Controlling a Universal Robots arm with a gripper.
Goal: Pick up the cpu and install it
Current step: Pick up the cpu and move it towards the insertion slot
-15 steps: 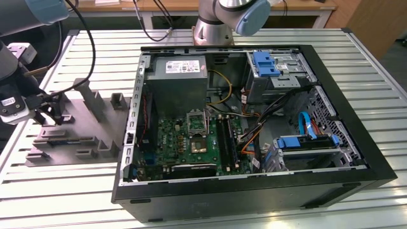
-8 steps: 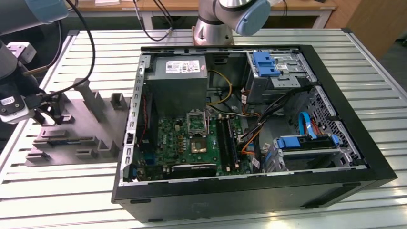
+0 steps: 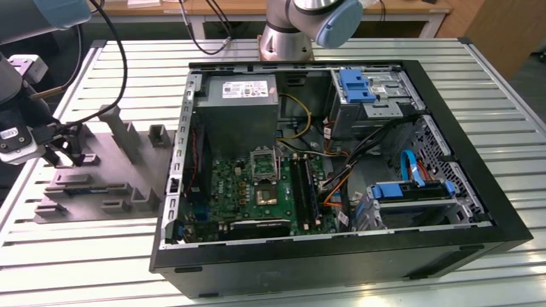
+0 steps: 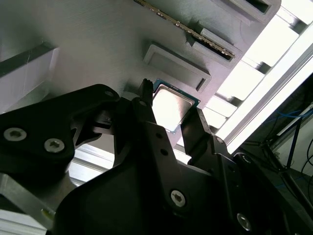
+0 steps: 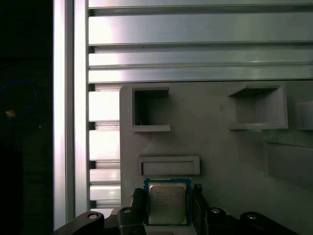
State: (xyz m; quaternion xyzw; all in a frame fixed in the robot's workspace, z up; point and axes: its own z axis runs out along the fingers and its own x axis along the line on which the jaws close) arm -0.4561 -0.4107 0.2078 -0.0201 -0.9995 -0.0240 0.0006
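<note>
First wrist view: the gripper has its 2 fingers closed narrowly against opposite edges of the cpu, which lies on the grey tray just beside a raised slot block. With so thin an edge hold, the chip could tilt, slip free or catch on that block if lifted unevenly. It is a small flat square with a pale silvery top and a thin greenish rim.

You've got the grey tray directly beneath the tool, lying on the slatted table. Well apart from the tool stands the open computer case, green motherboard showing inside.
</note>
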